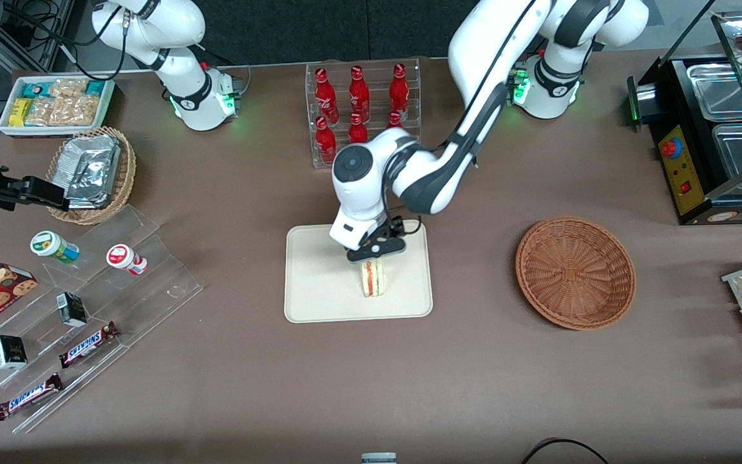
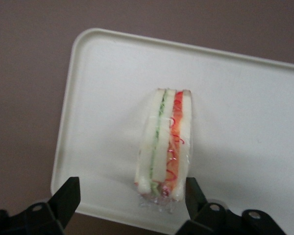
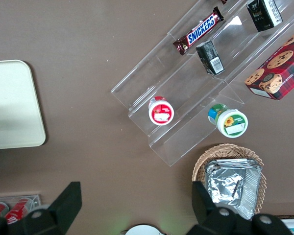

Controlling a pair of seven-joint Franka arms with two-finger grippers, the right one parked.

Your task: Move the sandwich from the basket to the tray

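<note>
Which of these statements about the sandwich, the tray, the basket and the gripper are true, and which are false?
1. The sandwich stands on the tray. True.
2. The basket holds a second sandwich. False: it holds nothing.
3. The gripper is above the sandwich, fingers open. True.
4. The sandwich lies flat on its bread face. False: it stands on edge, filling layers showing.
5. The basket touches the tray. False: bare table lies between them.

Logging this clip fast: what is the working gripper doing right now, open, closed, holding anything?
Gripper: open, fingers spread wider than the sandwich, which stands on the tray; it holds nothing.
</note>
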